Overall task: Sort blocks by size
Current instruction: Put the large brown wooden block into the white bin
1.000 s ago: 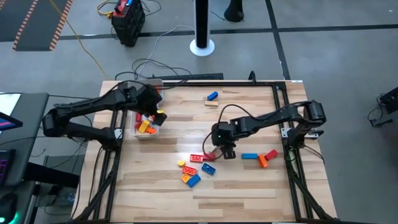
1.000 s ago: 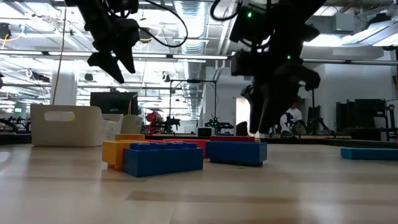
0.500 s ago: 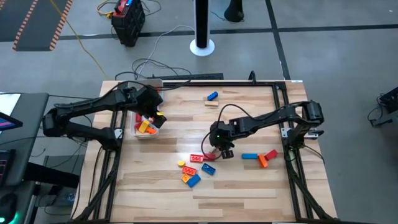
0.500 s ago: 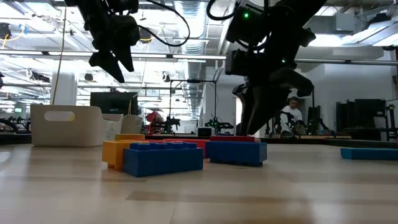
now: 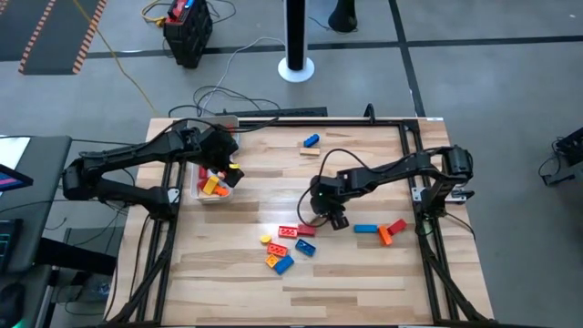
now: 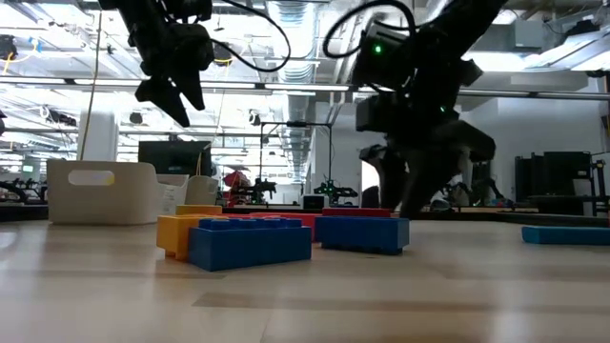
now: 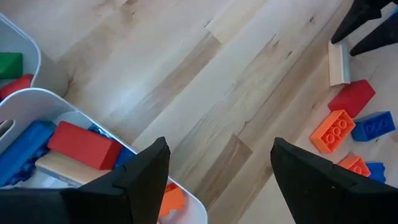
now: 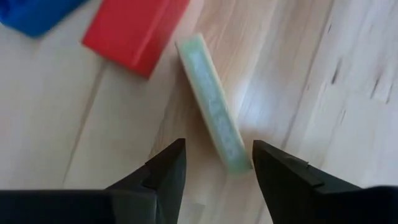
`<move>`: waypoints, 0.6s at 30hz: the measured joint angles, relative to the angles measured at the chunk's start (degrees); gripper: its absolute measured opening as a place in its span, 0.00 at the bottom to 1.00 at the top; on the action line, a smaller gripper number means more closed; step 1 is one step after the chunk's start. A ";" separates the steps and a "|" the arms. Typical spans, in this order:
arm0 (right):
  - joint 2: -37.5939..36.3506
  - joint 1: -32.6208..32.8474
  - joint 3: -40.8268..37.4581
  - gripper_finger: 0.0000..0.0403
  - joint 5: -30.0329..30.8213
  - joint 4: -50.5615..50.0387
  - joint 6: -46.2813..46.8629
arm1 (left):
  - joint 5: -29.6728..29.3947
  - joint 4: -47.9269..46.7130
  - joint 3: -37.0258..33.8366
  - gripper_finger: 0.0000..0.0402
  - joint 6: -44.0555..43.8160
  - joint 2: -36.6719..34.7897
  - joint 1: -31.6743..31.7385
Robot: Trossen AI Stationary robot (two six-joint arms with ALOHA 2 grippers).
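- The right gripper [image 5: 321, 211] hangs low over the middle of the table [image 5: 364, 273], fingers parted with nothing between them, above a pale tan bar [image 8: 214, 102] that lies flat on the wood
- In the right wrist view the bar's near end sits between the two fingertips, but the bar runs at a slant to them rather than square across
- The step in hand looks like picking up that bar; to do it well the wrist should probably turn until the fingers close across the bar's narrow width, then drop so the pads meet its long sides and not its top edge
- A red block [image 8: 137, 28] lies just beside the bar's far end, apart from it by a thin gap; a grip taken at the near or middle part of the bar would likely keep clear of it
- The left gripper [image 5: 230, 169] waits over the white tray [image 5: 202, 194] at the table's left side, its fingers wide apart and empty
- That tray holds a red block [image 7: 84, 144], a blue block [image 7: 25, 155], a tan piece [image 7: 62, 169] and an orange one [image 7: 173, 200]; a second white tray [image 7: 28, 50] beside it shows a green block [image 7: 9, 64] and the edge of a red one
- Loose blocks remain on the table: a cluster [image 5: 287, 246] of red, orange, yellow and blue ahead of the right gripper, a blue bar with red and orange ones [image 5: 387, 230] to the right, and a blue one [image 5: 311, 140] near the far edge
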 joint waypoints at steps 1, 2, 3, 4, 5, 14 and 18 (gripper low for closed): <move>0.00 -0.23 -0.46 0.52 -0.01 0.05 -0.28 | 0.00 0.02 0.00 0.67 -0.18 0.00 0.00; 0.00 -0.25 -0.80 0.51 0.01 0.04 -0.46 | 0.00 0.04 0.00 0.67 -0.22 0.00 0.00; 0.00 -0.25 -1.16 0.50 0.05 0.15 -0.82 | -0.02 0.04 0.00 0.67 -0.24 0.00 0.00; 0.00 -0.25 -1.48 0.49 0.04 0.27 -1.19 | -0.04 0.06 0.00 0.67 -0.28 0.00 0.00; 0.00 -0.24 -1.67 0.48 0.05 0.40 -1.48 | -0.08 0.16 0.00 0.67 -0.30 0.00 0.00; -0.04 -0.06 -3.10 0.35 -0.08 6.70 1.15 | -0.28 1.75 -0.02 0.67 1.22 0.22 0.00; -0.04 -0.08 -3.14 0.32 -0.08 6.68 2.45 | -0.31 2.48 -0.02 0.67 4.15 0.22 0.00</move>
